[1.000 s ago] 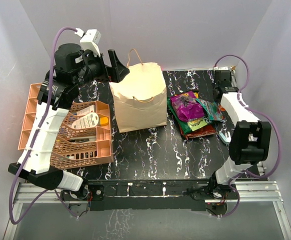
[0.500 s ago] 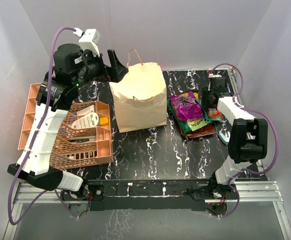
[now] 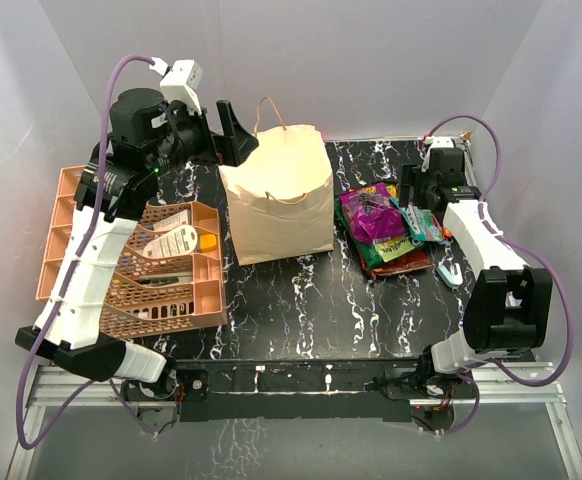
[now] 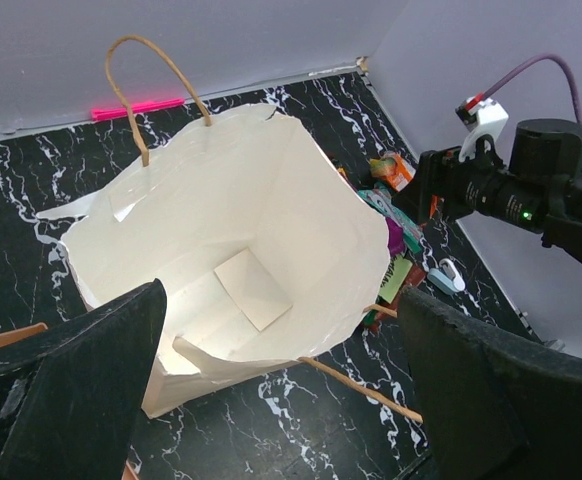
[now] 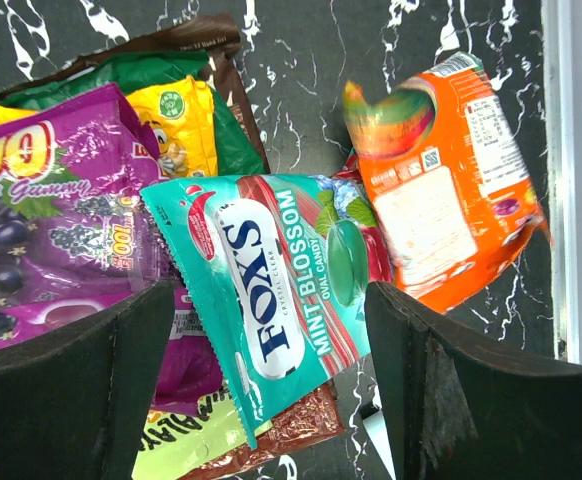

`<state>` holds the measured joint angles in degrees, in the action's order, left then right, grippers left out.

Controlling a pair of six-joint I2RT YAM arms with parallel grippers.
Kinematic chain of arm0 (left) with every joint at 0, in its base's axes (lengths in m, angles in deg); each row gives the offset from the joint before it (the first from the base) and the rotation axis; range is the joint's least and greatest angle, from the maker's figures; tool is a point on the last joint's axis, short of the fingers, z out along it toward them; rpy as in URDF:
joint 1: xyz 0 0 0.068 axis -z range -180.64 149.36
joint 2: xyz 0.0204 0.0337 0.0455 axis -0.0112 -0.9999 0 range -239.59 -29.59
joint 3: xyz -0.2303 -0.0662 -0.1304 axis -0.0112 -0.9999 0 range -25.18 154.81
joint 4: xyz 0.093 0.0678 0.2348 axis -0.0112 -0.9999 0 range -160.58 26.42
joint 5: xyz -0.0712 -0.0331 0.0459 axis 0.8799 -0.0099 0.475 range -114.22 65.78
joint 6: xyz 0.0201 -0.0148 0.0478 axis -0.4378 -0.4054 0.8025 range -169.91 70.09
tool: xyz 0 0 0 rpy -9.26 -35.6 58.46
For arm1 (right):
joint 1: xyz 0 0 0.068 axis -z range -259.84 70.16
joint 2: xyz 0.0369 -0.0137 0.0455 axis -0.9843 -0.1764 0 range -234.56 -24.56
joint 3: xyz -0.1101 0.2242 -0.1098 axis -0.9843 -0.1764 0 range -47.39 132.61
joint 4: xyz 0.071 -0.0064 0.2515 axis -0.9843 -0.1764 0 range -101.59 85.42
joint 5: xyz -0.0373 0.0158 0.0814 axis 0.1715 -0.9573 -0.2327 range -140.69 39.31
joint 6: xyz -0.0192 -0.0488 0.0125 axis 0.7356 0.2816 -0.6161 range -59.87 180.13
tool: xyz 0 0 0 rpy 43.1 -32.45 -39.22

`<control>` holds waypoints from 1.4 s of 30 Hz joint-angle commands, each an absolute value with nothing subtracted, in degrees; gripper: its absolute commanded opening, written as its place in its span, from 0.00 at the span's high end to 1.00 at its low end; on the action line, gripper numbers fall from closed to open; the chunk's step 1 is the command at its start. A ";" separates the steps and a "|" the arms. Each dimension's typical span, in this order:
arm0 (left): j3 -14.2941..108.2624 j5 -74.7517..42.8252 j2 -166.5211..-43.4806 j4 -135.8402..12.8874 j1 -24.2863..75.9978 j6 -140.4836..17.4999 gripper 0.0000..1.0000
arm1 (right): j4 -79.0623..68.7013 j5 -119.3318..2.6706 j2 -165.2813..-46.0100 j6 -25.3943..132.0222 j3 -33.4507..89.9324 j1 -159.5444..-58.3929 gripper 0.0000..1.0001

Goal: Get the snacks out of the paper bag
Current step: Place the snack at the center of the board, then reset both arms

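Basket: an orange mesh basket (image 3: 56,240) sits at the left of the table (image 3: 301,310), with white tubes (image 3: 176,240) lying in it.
Left gripper: the left gripper (image 3: 231,135) hangs over the far-left rim of the bag's mouth. Its fingers are spread wide with nothing between them.
Paper bag: the paper bag (image 3: 276,205) stands upright mid-table, just right of the basket, with its mouth open. A flat square of paper lies on its pale floor.
Snacks: the snacks (image 3: 386,225) lie piled on the table just right of the bag, outside it. The purple packet (image 5: 41,220) is to the left, the teal packet (image 5: 271,280) overlaps it, and the orange packet (image 5: 441,210) is at the right edge.
Right gripper: the right gripper (image 5: 269,300) hovers over the pile with its fingers apart, straddling the teal packet and clamping nothing.
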<state>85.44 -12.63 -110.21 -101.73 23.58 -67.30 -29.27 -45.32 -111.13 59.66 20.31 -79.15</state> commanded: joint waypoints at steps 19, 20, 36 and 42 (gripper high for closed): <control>76.60 -4.79 -105.74 -94.76 23.90 -73.20 0.02 | -30.78 -78.74 -92.17 38.32 17.18 -79.35 0.02; 75.37 -4.89 -105.04 -93.99 23.88 -73.28 0.02 | -29.88 -84.27 -91.00 36.79 16.23 -80.27 0.02; 65.24 -9.09 -87.58 -75.62 23.88 -71.25 0.02 | -61.84 -65.17 -77.08 51.20 53.74 -89.28 0.02; 56.99 -18.93 -77.31 -71.01 23.88 -70.78 0.02 | -63.52 -56.44 -71.61 53.70 59.29 -92.01 0.02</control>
<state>60.20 -11.01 -81.49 -77.23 23.61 -71.19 -59.09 -65.50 -73.29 50.37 56.77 -90.08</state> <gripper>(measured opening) 0.983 0.981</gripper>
